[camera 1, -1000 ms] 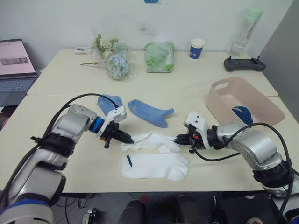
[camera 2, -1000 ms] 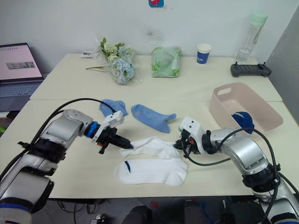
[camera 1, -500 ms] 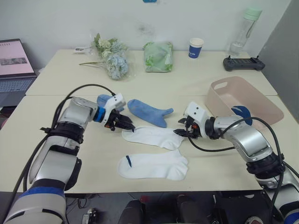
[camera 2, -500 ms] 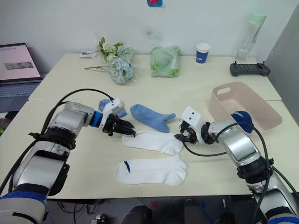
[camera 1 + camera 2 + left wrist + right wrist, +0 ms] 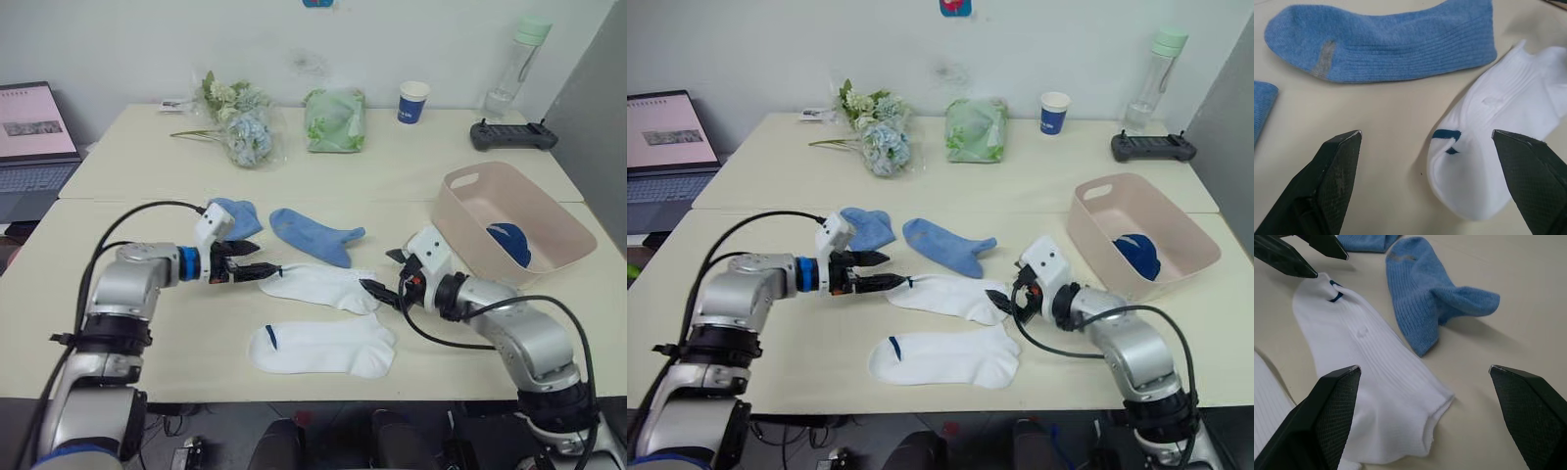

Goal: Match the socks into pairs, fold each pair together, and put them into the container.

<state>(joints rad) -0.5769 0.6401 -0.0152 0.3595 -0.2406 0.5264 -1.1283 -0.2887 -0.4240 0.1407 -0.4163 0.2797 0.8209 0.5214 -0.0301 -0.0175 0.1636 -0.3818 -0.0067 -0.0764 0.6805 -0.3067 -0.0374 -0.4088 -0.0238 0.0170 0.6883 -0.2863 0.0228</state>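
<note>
From the head cameras, two white socks lie flat on the near table: the upper one [image 5: 318, 288] stretches between the two grippers, the lower one [image 5: 323, 349] sits just at its 6 o'clock. The left gripper [image 5: 257, 271] is spread open at the upper sock's toe end, gripping nothing; the right gripper [image 5: 377, 292] stands open at its cuff end, also empty. A light blue sock [image 5: 315, 233] lies at 12 o'clock from the upper white one, another light blue sock [image 5: 233, 216] at 10 o'clock. The pink container [image 5: 513, 217] stands at 3 o'clock with something navy [image 5: 509, 244] inside.

In the left wrist view, the black fingers [image 5: 1327, 183] are wide apart, the white toe with its blue mark [image 5: 1445, 141] between them.

In the right wrist view, the fingers [image 5: 1322, 423] gape around the white cuff [image 5: 1435, 417].
</note>
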